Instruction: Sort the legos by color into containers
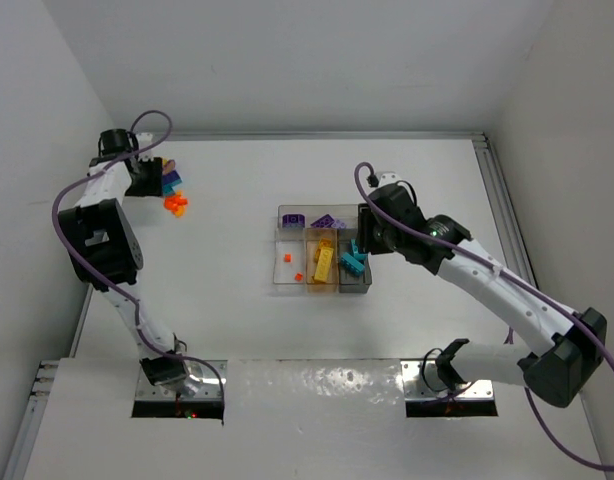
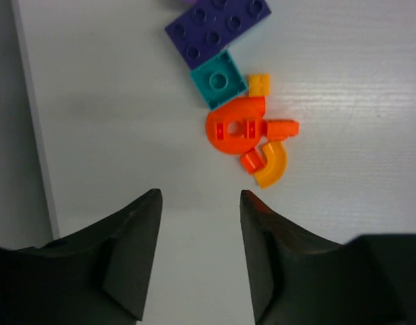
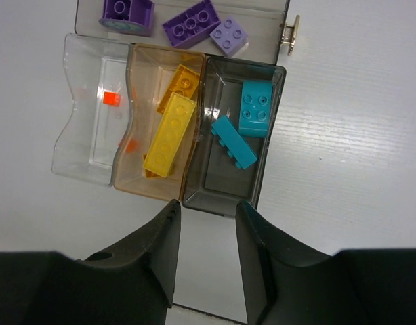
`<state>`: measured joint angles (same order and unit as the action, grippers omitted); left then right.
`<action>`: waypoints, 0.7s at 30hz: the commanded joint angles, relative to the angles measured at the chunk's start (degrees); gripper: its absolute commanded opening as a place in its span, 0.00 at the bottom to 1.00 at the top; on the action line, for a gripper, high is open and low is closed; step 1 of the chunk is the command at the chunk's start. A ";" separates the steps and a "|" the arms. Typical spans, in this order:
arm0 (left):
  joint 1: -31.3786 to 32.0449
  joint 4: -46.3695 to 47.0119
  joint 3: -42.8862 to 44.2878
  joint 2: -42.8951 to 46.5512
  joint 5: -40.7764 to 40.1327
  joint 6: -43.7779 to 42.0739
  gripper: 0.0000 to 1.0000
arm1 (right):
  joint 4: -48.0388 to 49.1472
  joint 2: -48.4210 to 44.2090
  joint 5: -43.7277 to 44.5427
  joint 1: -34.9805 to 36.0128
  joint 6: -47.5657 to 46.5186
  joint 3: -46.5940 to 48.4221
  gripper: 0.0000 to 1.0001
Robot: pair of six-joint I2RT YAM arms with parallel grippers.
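Observation:
Loose legos lie at the table's far left point(image 1: 173, 192). In the left wrist view they are a purple plate point(image 2: 215, 27), a teal brick point(image 2: 218, 81), a small yellow brick point(image 2: 259, 83), an orange curved piece point(image 2: 234, 128) and a yellow-orange curved piece point(image 2: 274, 166). My left gripper point(image 2: 200, 196) is open and empty just short of them point(image 1: 150, 180). The clear tray point(image 3: 64, 145) holds small orange bits point(image 3: 112, 99), yellow bricks point(image 3: 171, 132), teal bricks point(image 3: 255, 108) and purple bricks point(image 3: 191, 24). My right gripper point(image 3: 206, 206) is open and empty at the teal bin's near edge point(image 1: 364, 240).
The tray point(image 1: 273, 285) sits mid-table. White walls close in on the left, back and right. A metal rail point(image 1: 502, 200) runs along the right side. A small brass latch point(image 3: 290, 34) sticks out from the tray's far right corner.

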<state>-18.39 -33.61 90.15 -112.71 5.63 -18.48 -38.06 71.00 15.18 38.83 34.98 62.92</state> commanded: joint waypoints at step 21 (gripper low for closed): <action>1.87 1.97 11.10 -11.75 -0.01 2.31 0.24 | 6.42 -10.18 6.09 0.28 -0.70 -8.69 0.36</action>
<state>-17.34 -32.36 100.14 -123.98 7.66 -15.16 -34.24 61.01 19.59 38.83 34.85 53.56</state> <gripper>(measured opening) 0.241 0.361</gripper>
